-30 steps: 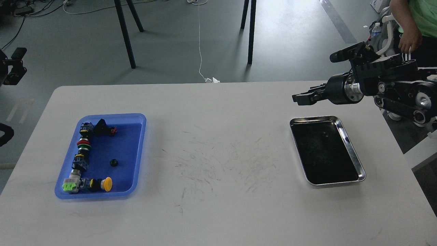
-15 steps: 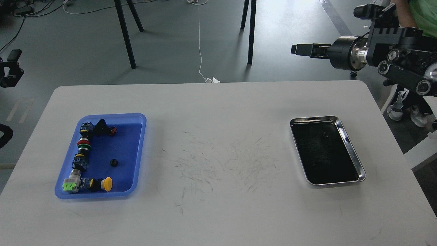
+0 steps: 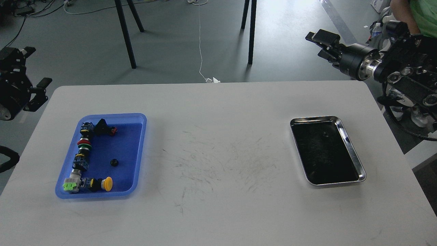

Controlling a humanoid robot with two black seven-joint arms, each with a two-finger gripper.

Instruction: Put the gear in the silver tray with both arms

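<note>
The white table (image 3: 218,143) lies below my fingers. The silver tray (image 3: 351,147) sits well below my right gripper (image 3: 319,42), whose fingers are spread, empty. My left gripper (image 3: 34,73) is open too, and empty.

The silver tray (image 3: 355,150) lies flat on the right side of the bench, a shallow rectangle of shiny metal with rounded corners, a raised rim and a dark reflective bottom, its long side running away from the viewer and turned slightly. A small dark speck shows on the bottom near the far end; what it is cannot be told. The right arm (image 3: 392,68) reaches in from the right edge, above and beyond the tray, well apart from it. The left arm (image 3: 15,89) shows at the left edge, off the bench.
</note>
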